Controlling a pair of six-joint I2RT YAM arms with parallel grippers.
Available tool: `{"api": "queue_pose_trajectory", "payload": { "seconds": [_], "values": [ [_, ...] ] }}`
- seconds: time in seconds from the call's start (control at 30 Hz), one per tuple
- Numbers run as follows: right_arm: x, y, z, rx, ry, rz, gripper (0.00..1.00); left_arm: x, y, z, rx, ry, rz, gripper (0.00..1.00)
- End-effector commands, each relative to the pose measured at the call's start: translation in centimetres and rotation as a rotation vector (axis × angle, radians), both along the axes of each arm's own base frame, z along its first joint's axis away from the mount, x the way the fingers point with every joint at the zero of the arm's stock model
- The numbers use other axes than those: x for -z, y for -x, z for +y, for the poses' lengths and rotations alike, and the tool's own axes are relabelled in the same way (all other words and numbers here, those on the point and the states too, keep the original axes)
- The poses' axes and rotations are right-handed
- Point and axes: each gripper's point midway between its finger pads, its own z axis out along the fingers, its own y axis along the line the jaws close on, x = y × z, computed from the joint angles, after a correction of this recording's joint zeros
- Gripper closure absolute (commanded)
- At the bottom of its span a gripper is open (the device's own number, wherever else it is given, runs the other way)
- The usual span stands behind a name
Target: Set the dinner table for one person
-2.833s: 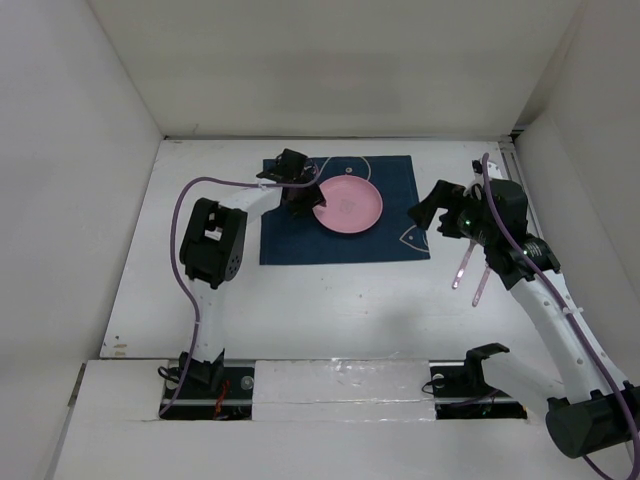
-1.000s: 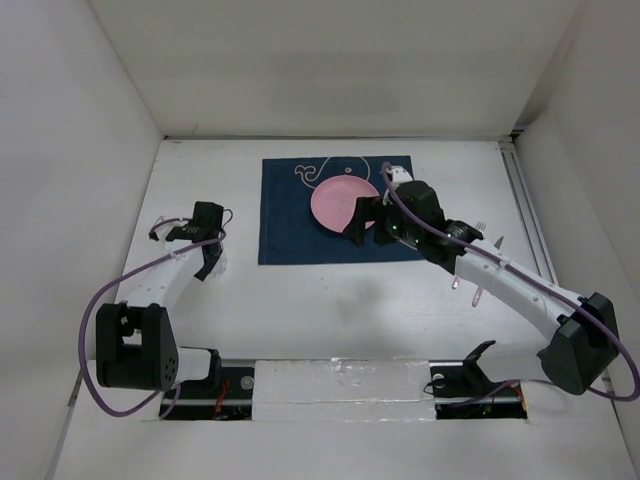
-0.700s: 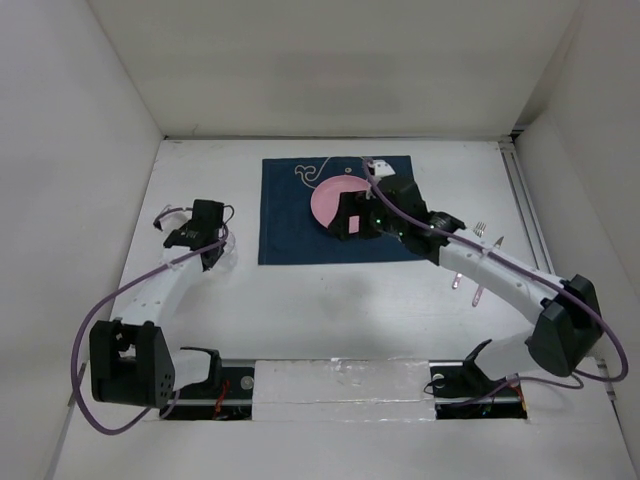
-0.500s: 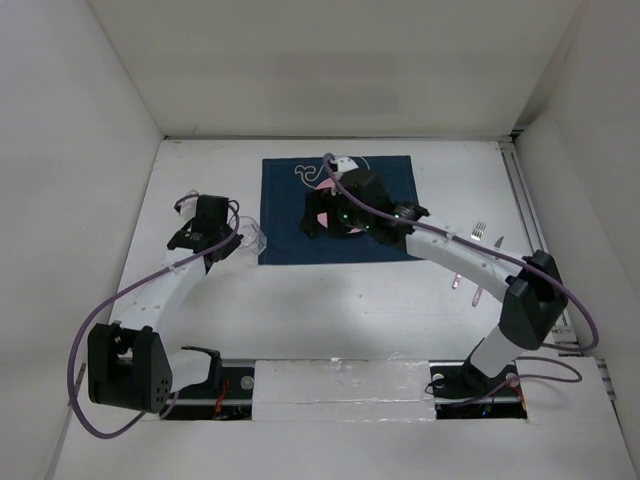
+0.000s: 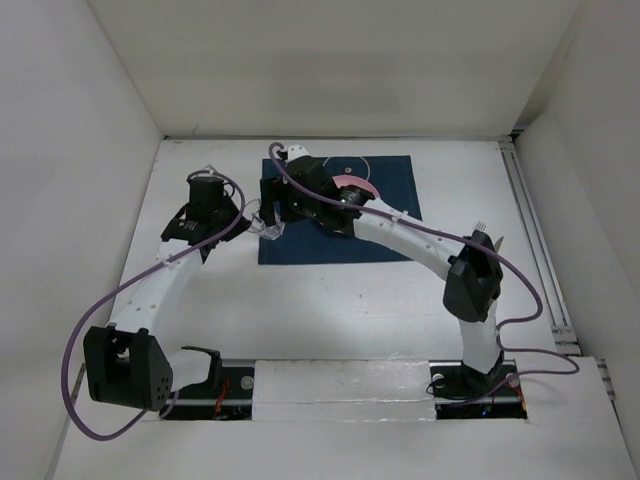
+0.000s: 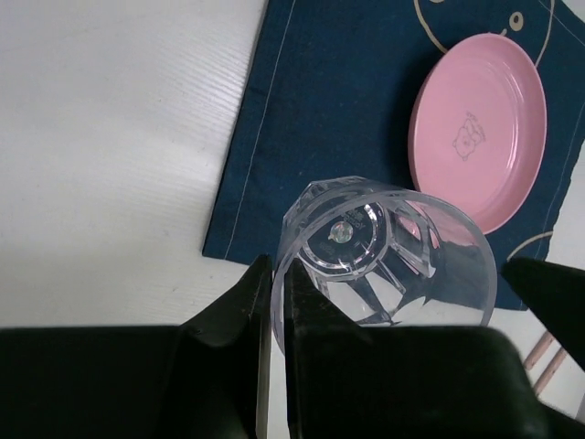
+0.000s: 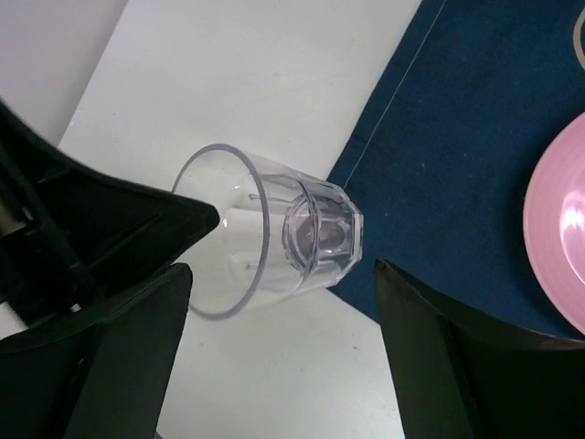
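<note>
A clear faceted glass [image 5: 256, 218] hangs tilted over the white dinner table [image 5: 330, 300], at the left edge of the navy placemat [image 5: 390, 215]. My left gripper [image 5: 236, 214] is shut on its rim: in the left wrist view the two fingers [image 6: 272, 274] pinch the wall of the glass [image 6: 384, 251]. My right gripper [image 5: 270, 212] has reached across from the right and stands open. Its fingers straddle the glass [image 7: 292, 233] without touching it, the gripper [image 7: 283, 273] centred on the base end. A pink plate [image 5: 358, 186] lies on the placemat, partly hidden by the right arm.
A fork [image 5: 479, 228] lies on the table right of the placemat, beside the right arm's elbow. Pink utensil handles [image 6: 539, 352] show at the lower right of the left wrist view. White walls enclose the table on three sides.
My left gripper closed on the glass and carried it up and right to the placemat's left edge. The right arm swung left across the plate until its open fingers flanked the glass.
</note>
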Motion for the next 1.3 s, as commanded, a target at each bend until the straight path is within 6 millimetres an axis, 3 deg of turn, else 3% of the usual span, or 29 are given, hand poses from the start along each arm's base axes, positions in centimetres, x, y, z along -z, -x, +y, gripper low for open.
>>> {"api": "queue_pose_trajectory", "payload": {
  "seconds": [0.0,0.07,0.1,0.17,0.2,0.33,0.37,0.5,0.6,0.63,0.67,0.8,0.83,0.87,0.9,1.07,1.2,1.27],
  "values": [
    [-0.4,-0.8,0.9,0.035,0.011,-0.016,0.18,-2.5,-0.5,-0.4,0.052,-0.003,-0.064,1.00],
    [0.2,-1.6,1.2,0.055,0.021,-0.023,0.23,-2.5,-0.5,-0.4,0.052,-0.003,-0.064,1.00],
    [0.3,-1.9,1.3,0.066,0.025,-0.028,0.32,-2.8,-0.4,-0.4,0.052,-0.002,-0.073,1.00],
    [0.8,-1.8,1.4,0.076,0.039,-0.032,0.40,-2.8,-0.4,-0.4,0.052,-0.002,-0.073,1.00],
    [0.8,-1.8,1.4,0.076,0.039,-0.032,0.56,-2.8,-0.4,-0.4,0.052,-0.002,-0.073,1.00],
    [0.6,-1.6,1.7,0.076,0.026,-0.047,0.94,-3.1,-0.3,-0.5,0.059,0.004,-0.072,1.00],
    [0.6,-1.7,1.6,0.085,0.029,-0.051,1.00,-3.1,-0.3,-0.5,0.059,0.004,-0.073,1.00],
    [1.7,-1.0,2.4,0.066,0.045,-0.041,1.00,-3.8,-0.7,-0.8,0.060,0.020,-0.093,1.00],
    [1.7,-1.0,2.4,0.066,0.045,-0.041,1.00,-4.0,-0.6,-0.8,0.054,0.027,-0.090,0.85],
    [2.7,-1.0,2.4,0.065,0.062,-0.030,1.00,-4.4,-0.5,-0.8,0.054,0.029,-0.101,0.79],
    [2.3,-1.0,2.5,0.070,0.048,-0.030,1.00,-4.8,-0.7,-0.8,0.054,0.030,-0.110,0.65],
    [3.6,-1.6,2.2,0.100,0.094,-0.023,1.00,-5.9,0.0,0.0,0.006,0.017,-0.120,0.35],
    [3.0,-1.6,2.3,0.101,0.089,-0.026,1.00,-6.7,0.0,0.3,-0.004,0.012,-0.134,0.20],
    [3.1,-2.9,1.4,0.126,0.098,-0.019,1.00,-7.2,-0.1,0.9,-0.033,-0.011,-0.142,0.14],
    [3.5,-3.7,0.9,0.148,0.112,-0.017,1.00,-7.3,0.0,1.3,-0.057,-0.020,-0.136,0.00],
    [3.1,-8.3,-3.2,0.267,0.140,-0.012,1.00,-9.3,1.1,4.8,-0.198,-0.057,-0.174,0.00],
    [2.1,-13.4,-8.2,0.399,0.146,-0.032,1.00,-9.1,1.8,5.8,-0.210,-0.101,-0.169,0.00],
    [2.4,-16.2,-11.8,0.480,0.163,-0.023,1.00,-9.1,1.8,6.0,-0.202,-0.125,-0.170,0.00]
  ]
}}
